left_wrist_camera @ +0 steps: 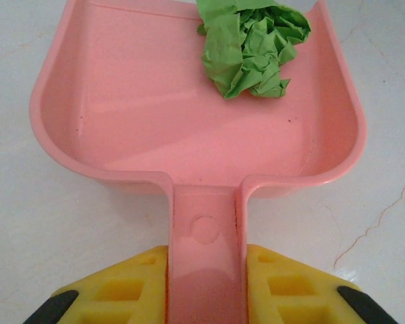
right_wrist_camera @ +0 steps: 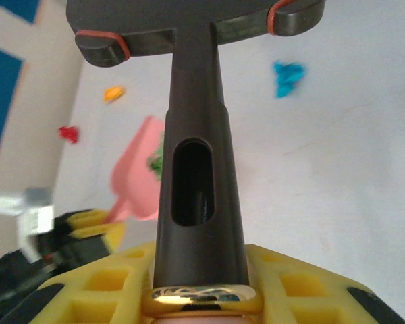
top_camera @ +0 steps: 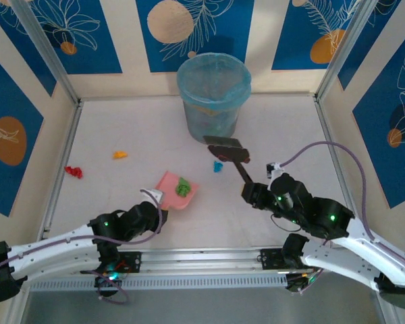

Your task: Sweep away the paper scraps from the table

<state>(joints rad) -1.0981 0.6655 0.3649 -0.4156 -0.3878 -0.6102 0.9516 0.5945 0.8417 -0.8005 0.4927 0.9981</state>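
The left gripper (left_wrist_camera: 206, 287) is clamped on the handle of the pink dustpan (left_wrist_camera: 155, 108), which is held up off the table (top_camera: 290, 128) with a green scrap (left_wrist_camera: 253, 47) lying inside near its open mouth. The right gripper (right_wrist_camera: 199, 287) is closed around the dark brush (right_wrist_camera: 196, 135), whose head sits just in front of the blue-lined bin (top_camera: 212, 94), with a blue scrap (top_camera: 217, 165) just beside the head. The dustpan lies between the brush and the orange scrap (top_camera: 119, 154) and red scrap (top_camera: 73, 171), which are well off to the left.
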